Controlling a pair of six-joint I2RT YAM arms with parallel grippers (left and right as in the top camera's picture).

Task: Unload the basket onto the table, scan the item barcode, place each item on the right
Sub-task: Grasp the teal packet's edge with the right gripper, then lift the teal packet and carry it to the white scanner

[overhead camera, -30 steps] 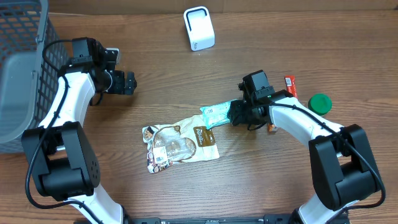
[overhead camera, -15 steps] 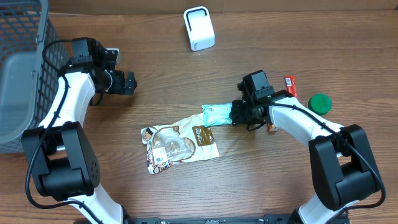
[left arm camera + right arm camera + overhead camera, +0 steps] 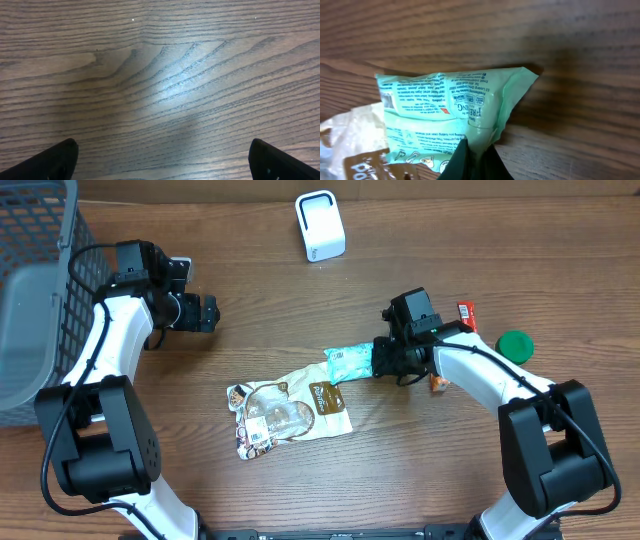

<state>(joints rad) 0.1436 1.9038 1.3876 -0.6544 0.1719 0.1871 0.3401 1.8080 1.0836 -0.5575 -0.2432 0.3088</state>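
A mint-green packet [image 3: 349, 363] lies at mid-table with its printed back up. My right gripper [image 3: 378, 361] is shut on the packet's right edge. In the right wrist view the black fingertips [image 3: 470, 162] pinch the thin green film of the packet [image 3: 440, 110], which stretches away to the left. A white barcode scanner [image 3: 320, 225] stands at the far middle of the table. My left gripper [image 3: 207, 313] hovers open over bare wood at the left, and the left wrist view shows its two fingertips [image 3: 55, 160] far apart with nothing between them.
A clear-and-brown snack bag [image 3: 288, 412] lies just left of and below the green packet, touching it. A grey wire basket [image 3: 35, 300] fills the far left. A green lid [image 3: 515, 345], a red bar [image 3: 467, 318] and a small orange item [image 3: 437, 385] sit by the right arm.
The right gripper has closed onto the green packet's right edge. The packet has shifted slightly, now lying flatter. The left arm has not moved.
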